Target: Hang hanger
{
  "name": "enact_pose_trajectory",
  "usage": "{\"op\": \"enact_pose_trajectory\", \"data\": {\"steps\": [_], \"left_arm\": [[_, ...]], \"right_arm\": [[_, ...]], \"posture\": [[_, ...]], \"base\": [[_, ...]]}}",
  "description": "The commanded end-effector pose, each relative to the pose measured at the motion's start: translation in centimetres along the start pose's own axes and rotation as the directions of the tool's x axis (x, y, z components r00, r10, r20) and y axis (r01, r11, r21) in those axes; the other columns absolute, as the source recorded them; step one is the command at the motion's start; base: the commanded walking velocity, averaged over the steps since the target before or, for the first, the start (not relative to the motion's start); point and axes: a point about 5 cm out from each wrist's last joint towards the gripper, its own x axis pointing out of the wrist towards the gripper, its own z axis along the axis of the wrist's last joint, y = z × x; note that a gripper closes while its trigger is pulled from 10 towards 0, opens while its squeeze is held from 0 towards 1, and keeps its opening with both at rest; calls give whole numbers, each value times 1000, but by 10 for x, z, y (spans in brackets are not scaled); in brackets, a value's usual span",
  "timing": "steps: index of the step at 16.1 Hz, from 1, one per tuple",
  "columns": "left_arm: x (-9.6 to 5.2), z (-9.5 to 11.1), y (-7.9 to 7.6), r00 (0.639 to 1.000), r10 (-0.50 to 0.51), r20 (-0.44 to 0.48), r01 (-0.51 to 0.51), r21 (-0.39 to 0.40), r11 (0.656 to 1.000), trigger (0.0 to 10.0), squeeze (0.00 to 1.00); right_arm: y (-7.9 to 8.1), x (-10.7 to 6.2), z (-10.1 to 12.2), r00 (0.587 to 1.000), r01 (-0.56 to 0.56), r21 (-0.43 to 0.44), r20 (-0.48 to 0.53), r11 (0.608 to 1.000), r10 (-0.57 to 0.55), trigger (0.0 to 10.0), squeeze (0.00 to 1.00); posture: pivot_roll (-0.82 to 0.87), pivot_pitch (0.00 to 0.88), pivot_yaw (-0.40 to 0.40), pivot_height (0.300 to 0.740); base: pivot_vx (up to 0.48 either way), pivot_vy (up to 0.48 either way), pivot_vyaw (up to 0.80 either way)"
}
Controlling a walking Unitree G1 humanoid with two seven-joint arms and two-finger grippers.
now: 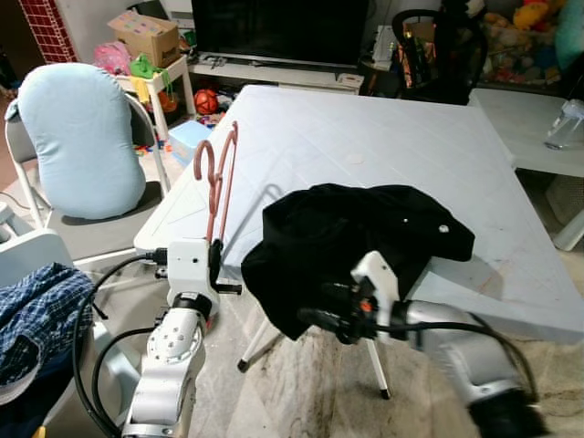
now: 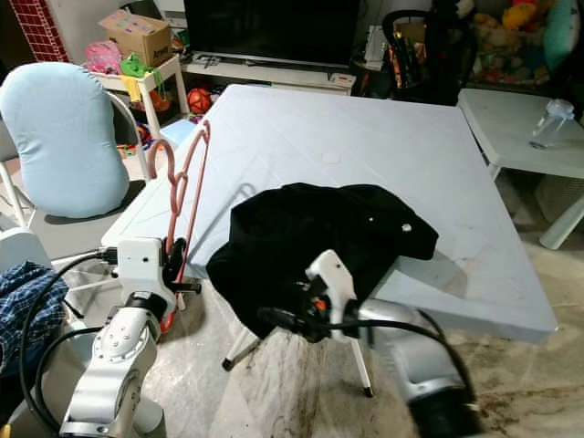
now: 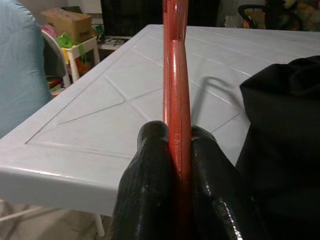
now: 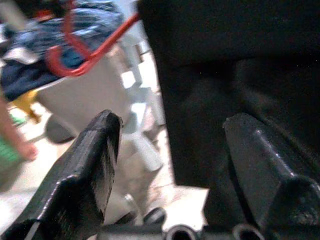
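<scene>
A red hanger [image 1: 219, 178] stands upright at the white table's [image 1: 383, 137] front left corner, hook end up. My left gripper [image 1: 215, 254] is shut on its lower part; the left wrist view shows both black fingers [image 3: 150, 165] pressed against the red hanger [image 3: 175, 75]. A black garment [image 1: 356, 237] lies on the table and droops over the front edge. My right gripper [image 1: 315, 318] is open just below the table edge, at the hanging part of the garment [image 4: 225, 50]. The right wrist view shows one finger [image 4: 260, 155] against the cloth, and the hanger's lower end beyond.
A chair with a pale blue cushion [image 1: 78, 141] stands left of the table. Blue plaid cloth [image 1: 36, 315] lies at the near left. A cardboard box [image 1: 146, 36] and toys sit at the back left. A second white table [image 1: 529, 119] with a bottle [image 1: 566, 123] is at the right.
</scene>
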Motion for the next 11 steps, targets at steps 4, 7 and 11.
{"op": "enact_pose_trajectory", "data": {"steps": [4,7,11], "left_arm": [[3,4,-3,1000,-9,10,9,-4,1000,10000,0],[3,4,-4,1000,-10,12,10,-7,1000,10000,0],[3,4,-6,1000,-11,11,11,-11,1000,10000,0]], "right_arm": [[-9,20,15,983,173,-30,71,984,-170,10000,0],[-24,27,21,943,327,-63,82,943,-322,10000,0],[-44,35,30,864,504,-129,75,854,-498,10000,0]], "posture": [[60,0,-21,740],[63,0,-23,740],[66,0,-29,740]], "base": [[0,0,0],[0,0,0],[0,0,0]]}}
